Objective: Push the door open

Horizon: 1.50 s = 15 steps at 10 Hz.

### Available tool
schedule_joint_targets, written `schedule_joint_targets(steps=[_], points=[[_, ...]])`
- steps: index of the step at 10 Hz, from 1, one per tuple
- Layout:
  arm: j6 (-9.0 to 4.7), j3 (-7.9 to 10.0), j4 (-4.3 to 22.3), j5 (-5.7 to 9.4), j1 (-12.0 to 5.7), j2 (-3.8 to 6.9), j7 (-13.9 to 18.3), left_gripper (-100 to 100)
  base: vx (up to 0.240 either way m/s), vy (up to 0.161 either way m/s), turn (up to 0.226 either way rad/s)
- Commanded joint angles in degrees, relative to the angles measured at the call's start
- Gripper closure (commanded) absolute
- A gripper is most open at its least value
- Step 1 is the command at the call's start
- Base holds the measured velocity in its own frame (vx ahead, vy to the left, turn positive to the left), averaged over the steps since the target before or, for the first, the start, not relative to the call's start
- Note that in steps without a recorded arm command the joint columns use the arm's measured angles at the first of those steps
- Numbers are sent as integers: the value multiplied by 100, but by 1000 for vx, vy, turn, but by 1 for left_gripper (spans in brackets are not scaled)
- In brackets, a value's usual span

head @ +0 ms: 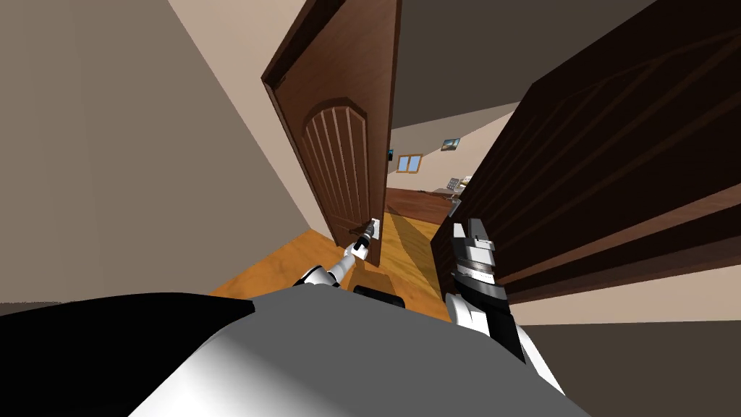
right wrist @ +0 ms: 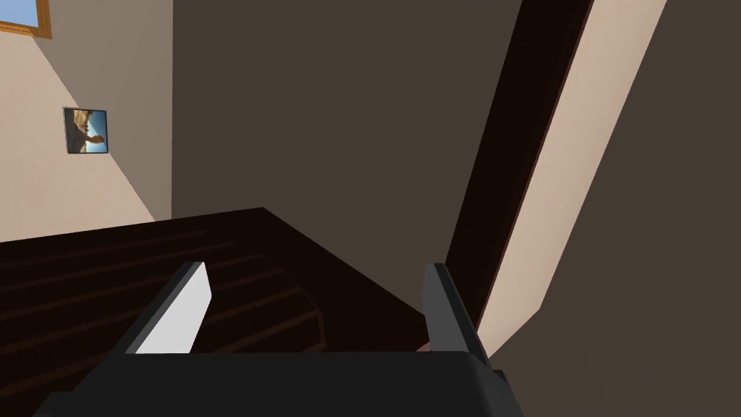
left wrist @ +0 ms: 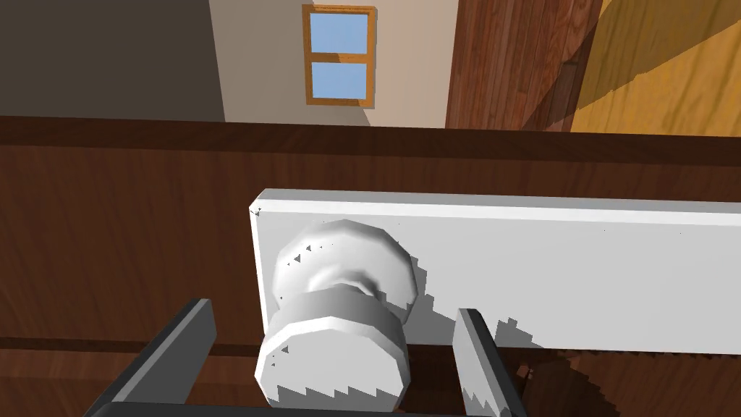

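At the ajar brown door's (head: 340,145) free edge, the left tool (left wrist: 331,318) is straddling the white knob (left wrist: 333,362), released, fingers clear of it; a push from here may be sending a blade skidding off the round knob.

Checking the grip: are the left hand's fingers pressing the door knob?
No, the white knob sits between the left hand's fingers, gaps on both sides.

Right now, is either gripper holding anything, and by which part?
Nothing is held. The left gripper stands open with the white door knob between its fingers, gaps on both sides. The right gripper is open and empty.
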Motion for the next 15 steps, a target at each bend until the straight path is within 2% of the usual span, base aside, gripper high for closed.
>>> schedule_joint_targets(steps=[1, 2, 7, 8, 15], points=[[0, 0, 0, 0, 0, 0, 0, -100, 94, -15, -2], [0, 0, 0, 0, 0, 0, 0, 100, -12, -2, 7], [0, 0, 0, 0, 0, 0, 0, 100, -12, 3, -5], [-2, 77, 4, 19, -18, 59, -21, 100, 100, -59, 16], [-21, 408, 54, 104, -5, 241, -105, 100, 168, -113, 47]])
